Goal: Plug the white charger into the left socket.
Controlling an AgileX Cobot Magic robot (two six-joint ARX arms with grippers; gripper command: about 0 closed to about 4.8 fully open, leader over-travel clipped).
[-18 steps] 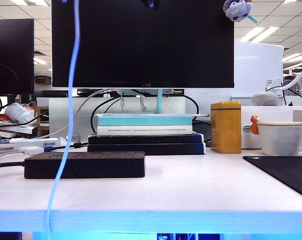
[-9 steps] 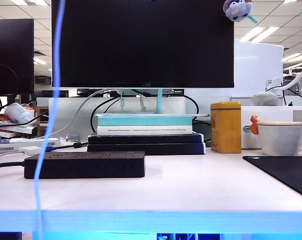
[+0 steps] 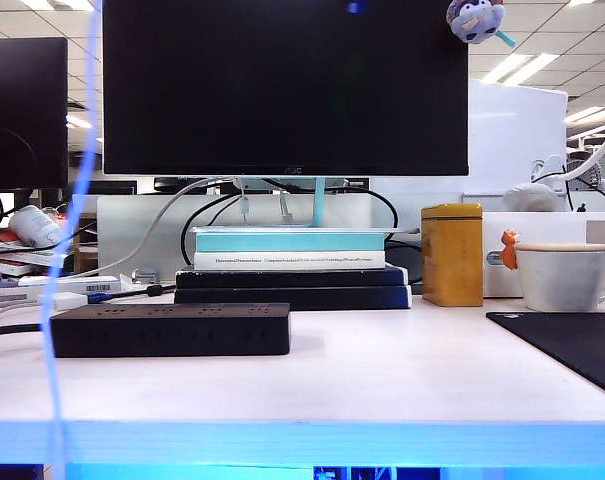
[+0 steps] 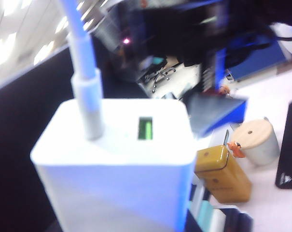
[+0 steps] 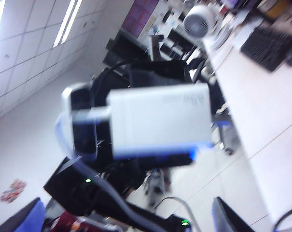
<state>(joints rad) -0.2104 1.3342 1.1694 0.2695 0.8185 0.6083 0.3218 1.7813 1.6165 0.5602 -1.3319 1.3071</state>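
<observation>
The white charger [image 4: 119, 164] fills the near part of the left wrist view, with its thin white cable [image 4: 83, 63] rising from the top face. In the right wrist view the same charger [image 5: 158, 121] hangs in the air, and my left gripper [image 5: 90, 126] is shut on one end of it. The exterior view shows only the blurred cable [image 3: 79, 190] hanging at the left, above the black power strip [image 3: 170, 330]. The strip's sockets face up and cannot be told apart. My right gripper's fingers do not show, and the charger hangs before its camera.
Behind the strip stand a monitor [image 3: 282, 85] and a stack of books [image 3: 292, 265]. A yellow tin [image 3: 452, 255], a white mug [image 3: 562, 275] and a black mat [image 3: 572, 345] are on the right. A flat white device [image 3: 62, 298] lies at the far left.
The hanging cable has swung steadily to the left in the exterior view. Nothing on the table has moved.
</observation>
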